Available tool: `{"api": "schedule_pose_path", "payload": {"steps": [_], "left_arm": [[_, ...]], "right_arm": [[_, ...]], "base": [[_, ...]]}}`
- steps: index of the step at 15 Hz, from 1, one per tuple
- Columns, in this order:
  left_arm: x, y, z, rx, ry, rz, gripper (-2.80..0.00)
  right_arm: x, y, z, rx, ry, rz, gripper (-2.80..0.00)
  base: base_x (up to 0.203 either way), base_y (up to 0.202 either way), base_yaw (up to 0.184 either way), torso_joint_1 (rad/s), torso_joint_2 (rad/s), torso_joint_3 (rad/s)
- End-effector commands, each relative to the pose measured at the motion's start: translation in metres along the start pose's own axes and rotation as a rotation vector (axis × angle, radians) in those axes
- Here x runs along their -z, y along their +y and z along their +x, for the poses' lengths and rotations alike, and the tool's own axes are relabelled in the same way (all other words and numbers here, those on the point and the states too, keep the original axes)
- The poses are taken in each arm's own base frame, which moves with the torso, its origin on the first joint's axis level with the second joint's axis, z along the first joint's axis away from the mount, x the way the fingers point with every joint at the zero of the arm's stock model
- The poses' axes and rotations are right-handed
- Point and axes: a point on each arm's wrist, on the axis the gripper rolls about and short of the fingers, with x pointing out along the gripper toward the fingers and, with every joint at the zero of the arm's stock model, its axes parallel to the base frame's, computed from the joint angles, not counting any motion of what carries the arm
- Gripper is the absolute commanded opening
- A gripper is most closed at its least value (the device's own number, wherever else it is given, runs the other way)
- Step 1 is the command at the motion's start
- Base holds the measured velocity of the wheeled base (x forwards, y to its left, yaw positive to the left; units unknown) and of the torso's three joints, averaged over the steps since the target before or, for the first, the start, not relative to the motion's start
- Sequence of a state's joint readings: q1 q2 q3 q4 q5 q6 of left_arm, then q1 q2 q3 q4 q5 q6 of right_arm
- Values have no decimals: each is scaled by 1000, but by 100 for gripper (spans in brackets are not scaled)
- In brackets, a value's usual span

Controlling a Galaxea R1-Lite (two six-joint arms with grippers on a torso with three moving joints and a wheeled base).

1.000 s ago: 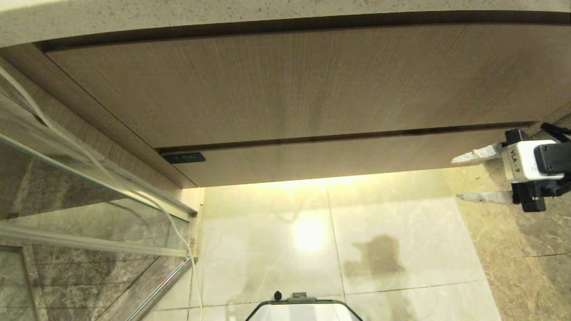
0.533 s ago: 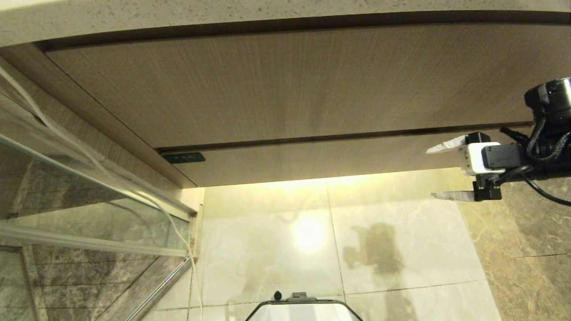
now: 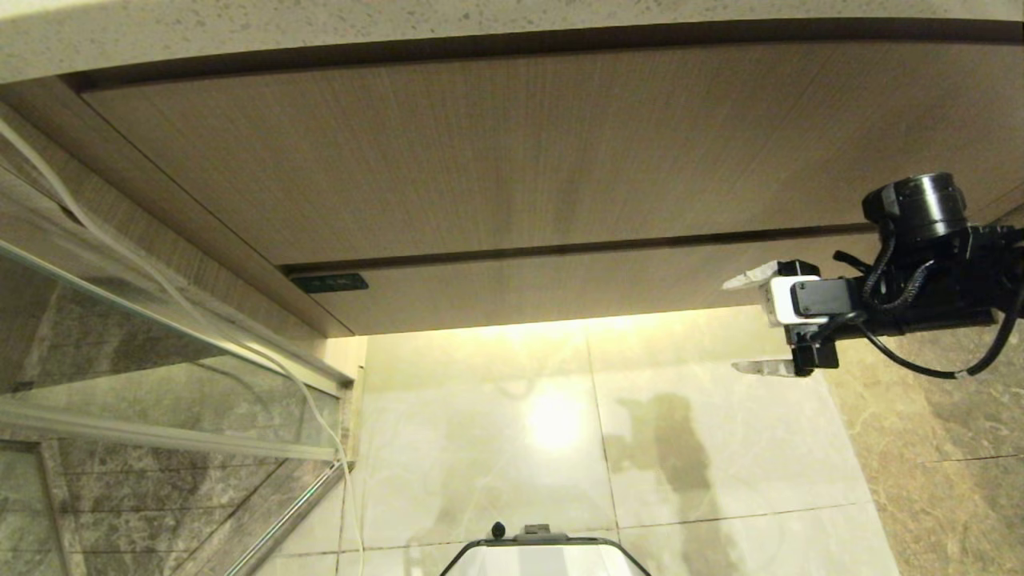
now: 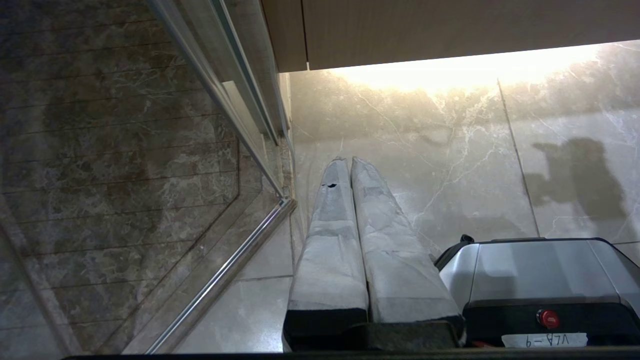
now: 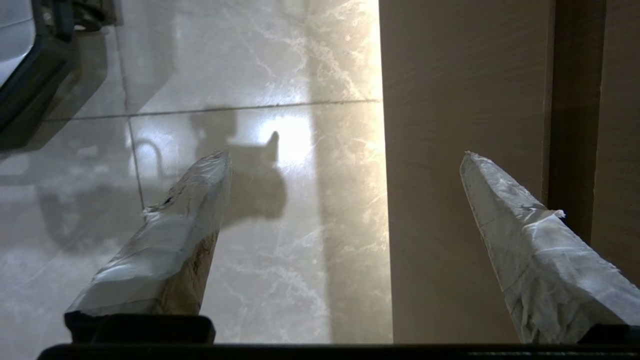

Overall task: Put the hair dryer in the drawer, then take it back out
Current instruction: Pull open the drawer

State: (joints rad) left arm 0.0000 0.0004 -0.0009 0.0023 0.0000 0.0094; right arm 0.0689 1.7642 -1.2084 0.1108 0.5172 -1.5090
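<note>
The drawer (image 3: 560, 288) is shut; its narrow wood-grain front with a small dark label (image 3: 328, 282) runs below the taller front panel (image 3: 520, 152). My right gripper (image 3: 740, 324) hangs open and empty at the drawer front's right end, one fingertip over the wood, the other over the floor. In the right wrist view the gripper (image 5: 345, 157) straddles the lower edge of the drawer (image 5: 450, 200). My left gripper (image 4: 346, 160) is parked low by the robot base, shut on nothing. The hair dryer is out of view.
A stone counter edge (image 3: 320, 32) tops the cabinet. A glass shower partition (image 3: 120, 352) with a metal frame stands at the left, and a white cord (image 3: 316, 404) hangs along it. Glossy marble floor tiles (image 3: 680, 480) lie below. The robot base (image 3: 544, 552) is at the bottom.
The right arm has come in leftwards along the drawer front, and its fingers have spread wider apart. The cabinet and the left arm have not moved.
</note>
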Motion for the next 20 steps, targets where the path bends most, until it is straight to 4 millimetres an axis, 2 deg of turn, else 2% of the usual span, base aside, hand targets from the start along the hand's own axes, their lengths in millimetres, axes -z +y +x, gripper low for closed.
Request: {"api": "schedule_pose_path", "payload": {"steps": [1,5,9,13,16,20], "left_arm": [[0,0,0,0,-1,0,-280],[0,0,0,0,-2,0,-280],[0,0,0,0,-1,0,-280],[0,0,0,0,0,0,-280],[0,0,0,0,1,0,-280],[0,0,0,0,0,0,-280]], "right_arm": [[4,2,16,14,-4,-9,0],[7,-3,40,113,76,61,0],[11,-11,57,216,56,110,0],[18,-13,67,236,51,116,0],[23,-23,80,323,23,122,0],[24,-32,85,378,2,111,0]], "base": [[0,0,0,0,0,0],[0,0,0,0,0,0],[0,0,0,0,0,0],[0,0,0,0,0,0],[0,0,0,0,0,0],[0,0,0,0,0,0]]}}
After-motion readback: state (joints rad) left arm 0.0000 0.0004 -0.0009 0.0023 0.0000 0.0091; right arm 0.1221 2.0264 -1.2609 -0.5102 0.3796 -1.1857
